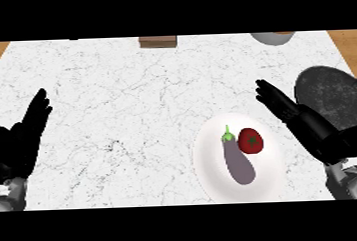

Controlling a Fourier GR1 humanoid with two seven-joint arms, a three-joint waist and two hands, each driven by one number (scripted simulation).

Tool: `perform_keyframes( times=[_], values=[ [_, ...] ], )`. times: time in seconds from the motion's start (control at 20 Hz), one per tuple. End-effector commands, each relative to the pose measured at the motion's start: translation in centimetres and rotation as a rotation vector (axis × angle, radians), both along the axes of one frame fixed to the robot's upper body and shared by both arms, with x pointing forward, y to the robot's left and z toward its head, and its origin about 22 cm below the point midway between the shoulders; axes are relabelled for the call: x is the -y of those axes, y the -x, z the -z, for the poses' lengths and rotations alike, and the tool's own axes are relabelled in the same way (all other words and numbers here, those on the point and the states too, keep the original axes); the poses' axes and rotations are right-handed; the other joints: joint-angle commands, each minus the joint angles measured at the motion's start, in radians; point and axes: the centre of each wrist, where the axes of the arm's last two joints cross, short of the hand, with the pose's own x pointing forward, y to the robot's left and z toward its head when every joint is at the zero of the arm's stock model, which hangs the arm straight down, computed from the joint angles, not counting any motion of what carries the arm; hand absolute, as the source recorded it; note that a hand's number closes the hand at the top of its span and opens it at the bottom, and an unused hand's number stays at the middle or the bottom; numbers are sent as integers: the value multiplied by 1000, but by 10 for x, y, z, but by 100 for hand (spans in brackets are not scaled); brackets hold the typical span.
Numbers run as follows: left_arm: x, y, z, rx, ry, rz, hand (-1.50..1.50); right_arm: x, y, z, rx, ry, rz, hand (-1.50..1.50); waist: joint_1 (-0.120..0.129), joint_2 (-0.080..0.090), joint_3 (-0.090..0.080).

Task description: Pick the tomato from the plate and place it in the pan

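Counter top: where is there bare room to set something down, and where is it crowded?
The widest free patch lies between the left hand and the plate, reaching back to the brown box. It is crowded at the right: plate with tomato and eggplant, right hand, pan.

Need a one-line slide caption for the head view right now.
Tomato beside eggplant on white plate; open right robot hand between plate and dark pan.

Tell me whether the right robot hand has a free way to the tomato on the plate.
Probably yes. The right robot hand is open just right of the tomato, with nothing between; the eggplant lies on the tomato's far side.
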Motion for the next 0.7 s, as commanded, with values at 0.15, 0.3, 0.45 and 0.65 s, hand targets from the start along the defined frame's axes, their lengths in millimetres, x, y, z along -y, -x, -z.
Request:
perform_keyframes(
  times=[0.15,0.3,0.45,0.65],
  values=[
    [24,-17,3,133,83,48,0,17,-15,31,73,-37,-193,150,20,2,53],
    [23,-38,-15,176,142,98,0,46,-15,62,139,31,-202,150,12,7,54],
    [18,-22,4,153,143,61,0,76,-8,32,482,97,81,-150,-34,-8,54],
    [26,-34,-2,172,153,59,0,115,15,40,663,212,150,-150,-36,-10,53]
  ],
)
